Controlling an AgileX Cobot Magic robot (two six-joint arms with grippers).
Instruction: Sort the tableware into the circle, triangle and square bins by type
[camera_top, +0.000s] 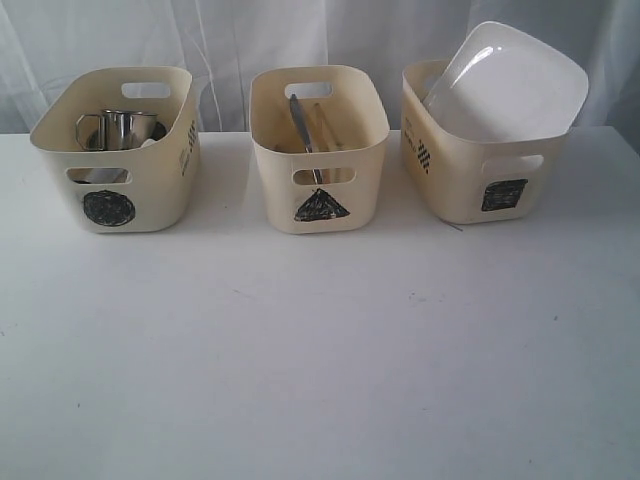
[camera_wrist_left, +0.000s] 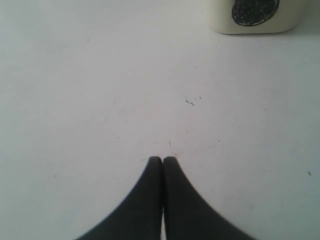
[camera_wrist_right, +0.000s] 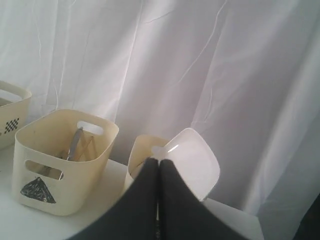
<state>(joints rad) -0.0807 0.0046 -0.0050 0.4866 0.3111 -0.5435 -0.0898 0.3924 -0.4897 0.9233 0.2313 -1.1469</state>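
Three cream bins stand in a row. The circle bin (camera_top: 120, 190) on the left holds a steel mug (camera_top: 118, 128). Cutlery (camera_top: 300, 125) and wooden chopsticks (camera_top: 322, 124) lean inside the triangle bin (camera_top: 330, 170), seen too in the right wrist view as the triangle bin (camera_wrist_right: 75, 185). A large white plate (camera_top: 510, 82) rests tilted in the square bin (camera_top: 460, 175). The bowls are hidden. My left gripper (camera_wrist_left: 163, 159) is shut and empty over bare table, the circle bin (camera_wrist_left: 255, 17) ahead of it. My right gripper (camera_wrist_right: 159, 161) is shut and empty, with the plate (camera_wrist_right: 192, 162) behind its tips.
A white table (camera_top: 320, 360) stretches in front of the bins. A white curtain (camera_top: 320, 40) hangs behind them. Neither arm shows in the exterior view.
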